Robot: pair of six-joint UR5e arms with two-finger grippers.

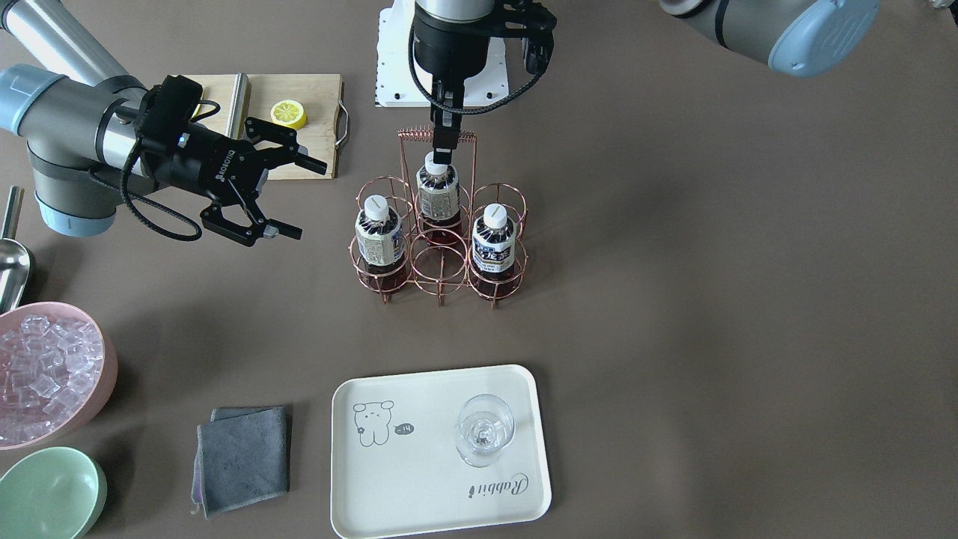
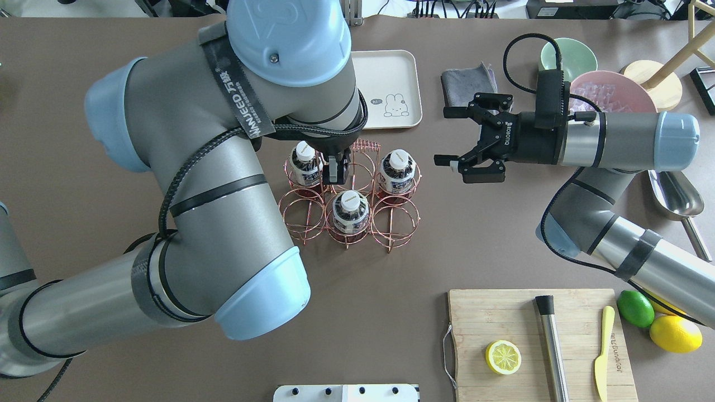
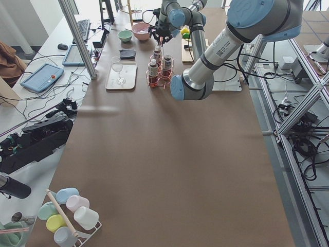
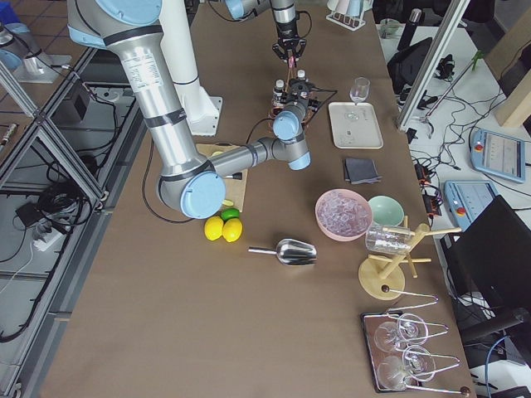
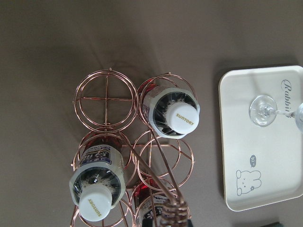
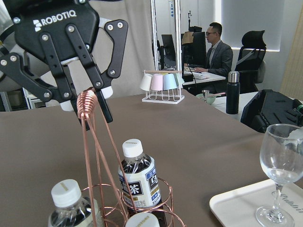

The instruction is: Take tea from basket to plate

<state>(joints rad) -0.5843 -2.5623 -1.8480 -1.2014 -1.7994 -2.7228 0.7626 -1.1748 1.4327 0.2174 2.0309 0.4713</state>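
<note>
Three tea bottles stand in the copper wire basket (image 1: 404, 135); the one (image 1: 438, 196) in the row nearest the robot is just below my left gripper (image 1: 442, 152). The other two (image 1: 378, 238) (image 1: 494, 245) stand in the outer cells. In the right wrist view the left gripper (image 6: 86, 106) is closed on the handle's coil, well above the caps. My right gripper (image 1: 308, 201) is open and empty, in the air beside the basket. The cream plate (image 1: 419, 494) carries a clear stemmed glass (image 1: 485, 430).
A cutting board (image 1: 314, 97) with a lemon half (image 1: 288, 114) lies behind the right gripper. A pink bowl of ice cubes (image 1: 45, 374), a green bowl (image 1: 49, 494), a grey cloth (image 1: 243, 457) and a metal scoop (image 1: 11, 262) lie on the robot's right.
</note>
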